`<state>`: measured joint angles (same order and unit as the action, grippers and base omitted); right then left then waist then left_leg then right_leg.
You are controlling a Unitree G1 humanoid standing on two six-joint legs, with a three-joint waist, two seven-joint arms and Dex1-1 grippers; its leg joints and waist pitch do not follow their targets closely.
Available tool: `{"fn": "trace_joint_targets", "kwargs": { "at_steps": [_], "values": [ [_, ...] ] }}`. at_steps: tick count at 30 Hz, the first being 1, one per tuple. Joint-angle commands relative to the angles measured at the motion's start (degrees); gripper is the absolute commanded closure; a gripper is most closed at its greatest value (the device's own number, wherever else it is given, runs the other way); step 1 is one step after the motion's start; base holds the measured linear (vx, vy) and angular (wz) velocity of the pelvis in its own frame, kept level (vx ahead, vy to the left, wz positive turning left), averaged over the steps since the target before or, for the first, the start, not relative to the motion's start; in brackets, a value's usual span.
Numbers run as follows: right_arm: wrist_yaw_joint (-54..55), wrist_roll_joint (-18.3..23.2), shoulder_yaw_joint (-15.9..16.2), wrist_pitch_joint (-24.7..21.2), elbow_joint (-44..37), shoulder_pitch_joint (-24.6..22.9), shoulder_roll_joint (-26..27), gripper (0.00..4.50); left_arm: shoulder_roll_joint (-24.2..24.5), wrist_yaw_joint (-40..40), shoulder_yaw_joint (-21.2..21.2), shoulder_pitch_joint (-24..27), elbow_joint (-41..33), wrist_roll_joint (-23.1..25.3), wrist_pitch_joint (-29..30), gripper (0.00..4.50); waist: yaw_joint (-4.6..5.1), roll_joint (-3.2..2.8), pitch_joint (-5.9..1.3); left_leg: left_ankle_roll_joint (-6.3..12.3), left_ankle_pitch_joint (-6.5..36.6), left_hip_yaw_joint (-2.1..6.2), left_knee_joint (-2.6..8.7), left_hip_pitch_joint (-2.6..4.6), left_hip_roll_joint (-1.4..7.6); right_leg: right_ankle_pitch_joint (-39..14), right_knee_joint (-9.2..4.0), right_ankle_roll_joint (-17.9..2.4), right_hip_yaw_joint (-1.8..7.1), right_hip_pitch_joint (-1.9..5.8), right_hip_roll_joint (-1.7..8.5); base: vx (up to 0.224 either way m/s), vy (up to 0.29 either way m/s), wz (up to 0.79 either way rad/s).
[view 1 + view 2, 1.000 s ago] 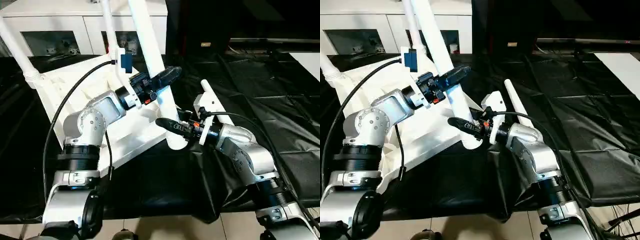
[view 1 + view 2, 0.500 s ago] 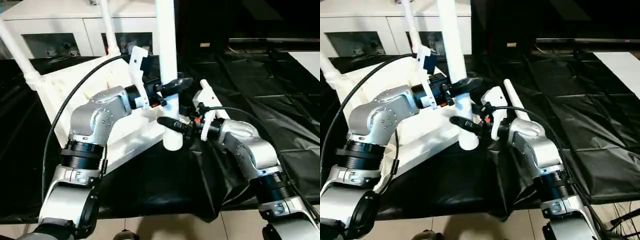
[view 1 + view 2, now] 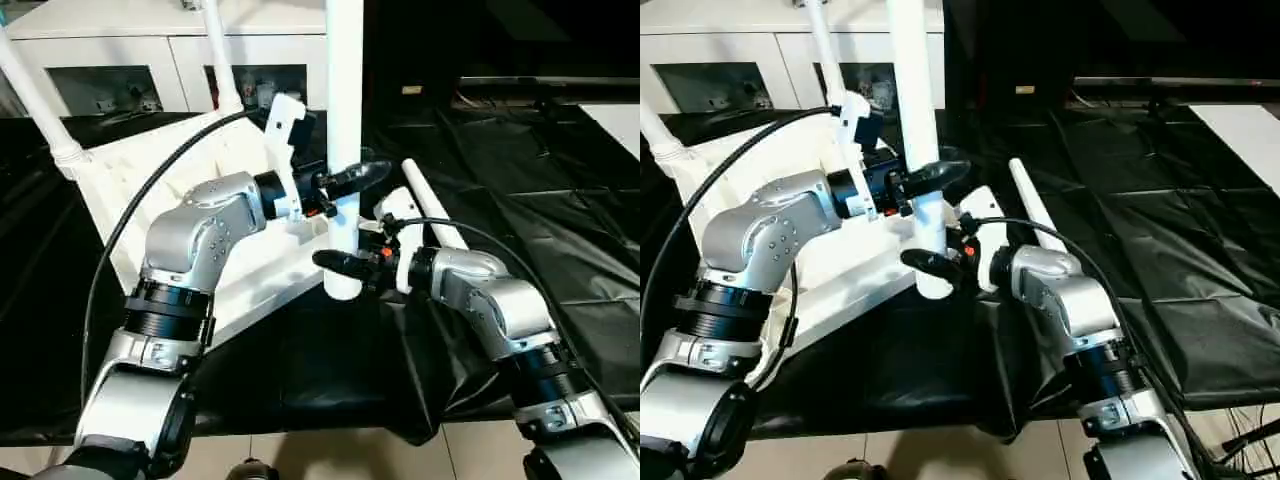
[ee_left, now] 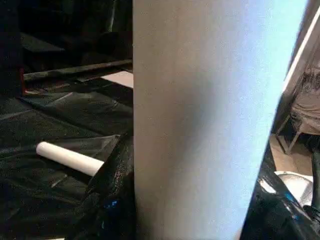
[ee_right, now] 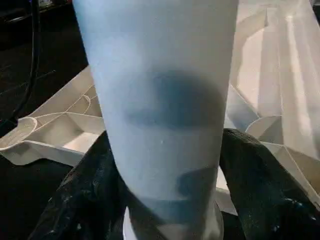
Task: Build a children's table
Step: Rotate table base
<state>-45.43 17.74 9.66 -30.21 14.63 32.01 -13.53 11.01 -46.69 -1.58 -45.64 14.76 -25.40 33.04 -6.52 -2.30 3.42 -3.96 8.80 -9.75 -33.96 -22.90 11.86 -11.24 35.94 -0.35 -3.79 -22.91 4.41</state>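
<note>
You've got the tabletop [image 3: 180,190] upside down on crinkled glossy black sheeting [image 3: 560,200], matte white plastic, ribbed underside up, tilted. Upright leg [image 3: 344,120] is a smooth white tube, held vertical at the near corner, its lower end free, not in a socket. Left gripper [image 3: 350,177] has its black fingers around that leg higher up. Right gripper [image 3: 345,268] straddles it just above its lower end, fingers [image 5: 260,180] either side; can't tell if they're actually pressing. Two more legs [image 3: 35,95] stand in the far corners. A loose leg [image 3: 430,205] lies on the sheeting just beside your right wrist.
</note>
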Motion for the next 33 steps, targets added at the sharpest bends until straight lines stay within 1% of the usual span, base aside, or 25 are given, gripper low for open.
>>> {"fn": "trace_joint_targets", "kwargs": {
  "at_steps": [1,2,5,6,12,15,16,17,18,19,20,21,22,23,24,25,26,27,28,29,30,31,32,33],
  "values": [
    [0.6,-0.1,-0.4,-1.3,-0.5,1.4,0.0,1.91,0.7,-0.8,-0.5,-0.3,-1.7,0.0,-0.4,2.68,-0.20,0.10,-4.83,0.71,8.1,0.19,3.19,1.25,0.76,-1.3,-3.56,-13.0,2.16,3.44,3.15,0.000,0.000,0.00],
    [0.5,-0.1,-0.4,-1.5,-0.6,1.4,0.0,2.12,0.7,-0.9,-0.6,-0.3,-1.7,0.1,-0.5,2.68,-0.25,0.06,-4.87,0.70,8.0,0.19,3.15,1.29,0.76,-1.3,-3.55,-13.0,2.16,3.40,3.16,0.000,0.000,0.00],
    [0.4,0.0,-0.5,-1.8,-0.7,1.4,0.0,2.27,0.7,-1.1,-0.7,-0.2,-1.7,0.2,-0.7,2.68,-0.25,-0.02,-4.85,0.55,8.1,0.19,3.14,1.31,0.78,-1.2,-3.52,-13.0,2.15,3.36,3.13,0.000,0.000,0.00],
    [0.4,0.0,-0.5,-1.9,-0.7,1.3,0.0,2.45,0.7,-1.2,-0.7,-0.2,-1.7,0.2,-0.7,2.68,-0.19,0.02,-4.83,0.55,8.2,0.18,3.16,1.24,0.75,-1.3,-3.55,-12.9,2.18,3.38,3.16,0.000,0.000,0.00],
    [0.3,-0.1,-0.3,-2.0,-0.8,1.2,-0.2,2.52,0.6,-1.4,-0.9,-0.3,-1.5,0.2,-0.8,2.68,-0.18,-0.08,-4.87,0.33,8.3,0.21,3.14,1.29,0.76,-1.1,-3.51,-12.9,2.15,3.38,3.11,0.000,0.000,0.00],
    [0.3,-0.4,-0.3,-1.8,-0.7,1.3,-0.4,2.54,0.5,-0.7,-1.4,-0.2,-1.2,1.5,-2.2,2.68,-0.19,-0.06,-4.87,0.31,8.6,0.20,3.12,1.33,0.75,-1.5,-3.57,-12.8,2.17,3.40,3.14,0.000,0.000,0.00],
    [0.3,-0.4,-0.3,-1.7,-0.6,1.3,-0.4,2.54,0.5,0.1,-1.3,-0.2,-0.9,1.9,-2.2,2.12,-0.16,-0.06,-4.84,0.23,8.7,0.21,3.16,1.32,0.79,-1.6,-3.56,-12.7,2.17,3.38,3.12,0.000,0.000,0.00],
    [0.5,-0.5,-0.4,-1.6,-0.6,1.3,-0.4,2.55,0.4,0.1,-1.0,-0.3,-0.7,1.2,-1.1,1.98,-0.21,-0.22,-4.90,0.17,8.6,0.23,3.11,1.34,0.78,-1.5,-3.53,-12.8,2.16,3.40,3.15,0.000,0.000,0.00],
    [0.6,-0.6,-0.5,-1.5,-0.4,1.3,-0.4,2.55,0.1,0.5,-0.3,-0.4,-0.4,0.5,-0.5,1.98,-0.17,-0.22,-4.90,0.14,8.5,0.23,3.11,1.30,0.77,-1.1,-3.51,-12.9,2.16,3.39,3.12,0.000,0.000,0.00],
    [0.8,-0.7,-0.7,-1.3,-0.3,1.3,-0.3,2.55,-0.3,0.6,0.7,-0.5,-0.3,-0.6,-0.2,1.96,-0.17,-0.09,-4.94,0.11,8.3,0.20,3.06,1.33,0.73,-0.7,-3.49,-12.9,2.16,3.42,3.11,0.000,0.000,0.00],
    [1.1,-0.8,-0.8,-1.1,-0.2,1.3,-0.3,2.57,-0.8,0.9,1.6,-0.5,-0.3,-1.5,-0.3,1.90,-0.20,-0.11,-4.93,0.13,8.2,0.19,3.04,1.30,0.70,-0.5,-3.45,-13.1,2.17,3.44,3.12,0.000,0.000,0.00],
    [1.4,-0.8,-0.9,-1.0,0.0,1.3,-0.2,2.57,-1.3,1.5,2.5,-0.5,-0.2,-1.8,-1.6,1.90,-0.20,-0.16,-4.93,0.12,8.0,0.16,2.98,1.26,0.69,0.0,-3.44,-13.4,2.17,3.44,3.09,0.000,0.000,0.00],
    [2.5,-0.9,-1.5,-0.5,0.3,1.4,0.2,2.62,-3.3,2.7,5.4,-0.7,0.3,-3.2,-6.0,1.71,-0.23,-0.18,-4.94,0.23,8.0,0.23,2.97,1.16,0.69,0.3,-3.49,-13.7,2.14,3.51,3.16,0.000,0.000,0.00],
    [2.8,-0.8,-1.7,-0.3,0.4,1.4,0.4,2.62,-3.9,3.2,6.4,-0.8,0.5,-3.9,-7.0,1.67,-0.20,-0.11,-4.94,0.26,8.0,0.19,2.91,1.10,0.64,0.4,-3.50,-13.8,2.13,3.57,3.14,0.000,0.000,0.00],
    [3.6,-0.8,-2.3,0.0,0.7,1.6,0.7,2.62,-5.7,4.6,9.0,-1.1,1.0,-5.7,-9.4,1.67,-0.22,-0.04,-4.97,0.42,8.1,0.21,2.89,1.11,0.66,0.8,-3.48,-14.0,2.12,3.62,3.17,0.000,0.000,0.00],
    [5.1,-0.9,-3.2,0.8,1.4,1.9,1.2,2.62,-7.6,5.1,12.9,-1.6,1.3,-10.6,-8.7,1.67,-0.26,-0.06,-5.03,0.48,8.4,0.21,2.86,1.16,0.70,0.7,-3.47,-14.2,2.11,3.63,3.26,0.000,0.000,0.00],
    [5.3,-0.9,-3.4,0.9,1.4,1.9,1.3,2.62,-7.8,5.1,13.3,-1.7,1.4,-11.2,-8.6,1.67,-0.24,-0.02,-5.02,0.40,8.4,0.10,2.79,1.12,0.62,0.7,-3.32,-14.4,2.12,3.57,3.26,0.000,0.000,0.00],
    [5.9,-0.9,-3.8,1.3,1.8,2.1,1.4,2.62,-8.6,5.4,14.8,-1.9,1.3,-13.0,-8.6,1.67,-0.33,-0.07,-5.00,0.45,8.9,0.15,2.79,1.14,0.58,-0.1,-3.45,-14.6,2.08,3.55,3.23,0.000,0.000,0.00],
    [6.8,-1.1,-4.5,2.1,2.3,2.3,1.6,2.62,-9.5,5.6,16.7,-2.2,1.1,-15.8,-8.3,1.67,-0.27,0.01,-4.91,0.38,9.3,0.02,2.79,1.16,0.56,-0.8,-3.57,-14.7,2.10,3.42,3.18,0.000,0.000,0.00],
    [9.2,-1.1,-6.4,3.6,3.5,2.8,1.8,2.62,-11.0,7.2,20.7,-2.9,0.8,-21.4,-7.1,1.67,-0.28,-0.03,-4.92,0.34,9.6,0.09,2.80,1.25,0.59,-1.3,-3.58,-14.6,2.08,3.44,3.14,0.000,0.000,0.00],
    [9.2,-1.1,-6.4,3.6,3.5,2.8,1.8,2.62,-11.0,7.2,20.7,-2.9,0.8,-21.4,-7.1,1.67,-0.24,-0.01,-4.90,0.16,9.9,0.02,2.76,1.16,0.55,-1.6,-3.50,-14.9,2.10,3.39,3.19,0.000,0.000,0.00],
    [12.0,-1.2,-8.8,5.7,4.2,3.2,1.7,2.62,-10.8,7.7,22.6,-3.1,0.3,-23.8,-5.8,1.67,-0.29,0.00,-4.87,0.11,10.1,0.04,2.77,1.30,0.56,-2.2,-3.59,-14.6,2.08,3.34,3.11,0.000,0.000,0.00],
    [13.2,-1.3,-9.9,6.6,4.4,3.3,1.5,2.62,-10.0,7.7,22.2,-2.8,0.4,-22.8,-5.1,1.67,-0.25,-0.03,-4.87,0.08,10.0,0.03,2.81,1.33,0.59,-2.3,-3.56,-14.3,2.13,3.26,3.05,0.000,0.000,0.00],
    [13.2,-1.3,-9.9,6.6,4.4,3.3,1.5,2.62,-10.0,7.7,22.2,-2.8,0.4,-22.8,-5.1,1.67,-0.11,0.02,-4.76,0.26,10.2,0.02,2.91,1.35,0.51,-3.1,-3.74,-13.5,2.09,3.29,2.89,0.000,0.000,0.00]
  ]
}}
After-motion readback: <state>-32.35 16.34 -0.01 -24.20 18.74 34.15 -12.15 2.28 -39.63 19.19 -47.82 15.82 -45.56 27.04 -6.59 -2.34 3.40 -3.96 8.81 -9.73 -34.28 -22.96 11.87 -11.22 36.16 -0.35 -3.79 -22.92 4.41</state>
